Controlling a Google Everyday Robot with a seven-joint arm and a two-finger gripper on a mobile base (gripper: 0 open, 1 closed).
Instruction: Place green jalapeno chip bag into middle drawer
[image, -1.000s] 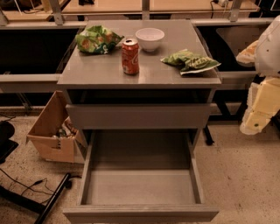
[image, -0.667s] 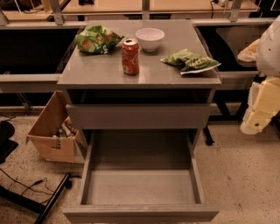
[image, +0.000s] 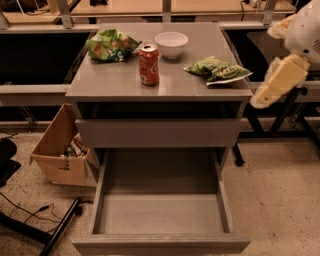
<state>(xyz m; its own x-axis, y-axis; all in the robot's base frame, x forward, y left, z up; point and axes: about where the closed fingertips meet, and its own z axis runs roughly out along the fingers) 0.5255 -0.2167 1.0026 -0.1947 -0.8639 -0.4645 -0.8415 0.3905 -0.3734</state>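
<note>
Speckled floor surrounds a grey metal cabinet whose worktop (image: 100, 85) carries four things, with a cardboard box (image: 62, 150) on the floor to its left. A puffy bright green bag (image: 111, 45) lies at the back left corner, a white bowl (image: 171, 44) sits near the back edge, and an orange soda can (image: 149, 64) stands upright about mid-worktop. The green jalapeno chip bag (image: 217, 70) lies flat against the right edge, well apart from the can. Below, the upper drawer front (image: 159, 132) is closed and the middle drawer (image: 160, 215) is pulled fully out and bare inside.

The gripper (image: 265, 95) hangs off the right edge, near the chip bag but not touching it. It is fully open, and nothing shows in its hold.

The step in hand is probably the reach. It would go best from the right edge, low over the bag, pinching a raised fold rather than the flat foil.
</note>
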